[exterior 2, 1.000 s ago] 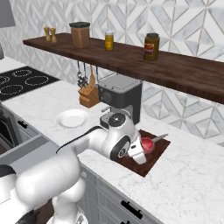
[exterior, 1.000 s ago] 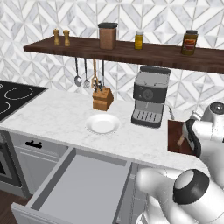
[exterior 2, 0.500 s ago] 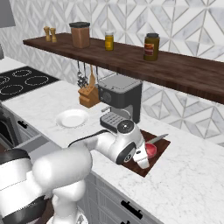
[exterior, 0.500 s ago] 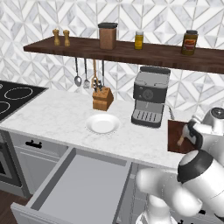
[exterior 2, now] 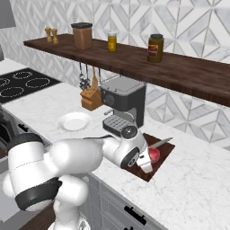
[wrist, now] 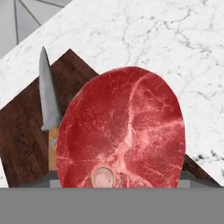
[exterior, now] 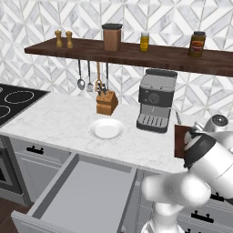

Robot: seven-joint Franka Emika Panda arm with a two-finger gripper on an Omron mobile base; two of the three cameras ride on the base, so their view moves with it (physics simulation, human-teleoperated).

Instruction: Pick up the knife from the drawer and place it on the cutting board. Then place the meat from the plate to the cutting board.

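The meat (wrist: 122, 131), red with pale marbling, sits right in front of the hand camera and hides the fingertips. My gripper (exterior 2: 150, 161) is shut on the meat (exterior 2: 154, 155) low over the cutting board (exterior 2: 165, 155); whether the meat touches the cutting board (wrist: 22, 135) I cannot tell. The knife (wrist: 47, 96) lies on the board beside the meat, its brown handle partly behind it. From the right, the knife (exterior 2: 162, 143) points to the back right. The white plate (exterior: 106, 129) stands bare on the counter. The grey drawer (exterior: 86, 195) is pulled open below it.
A coffee machine (exterior: 154, 100) stands just left of the cutting board (exterior: 181, 141), with a tan knife block (exterior: 106, 103) further left. A stove (exterior: 13, 102) is at the far left. A dark shelf (exterior 2: 134, 58) with jars hangs above the counter.
The hand has sunk slightly toward the board with the meat. The arm's elbow has swung up in the left base view.
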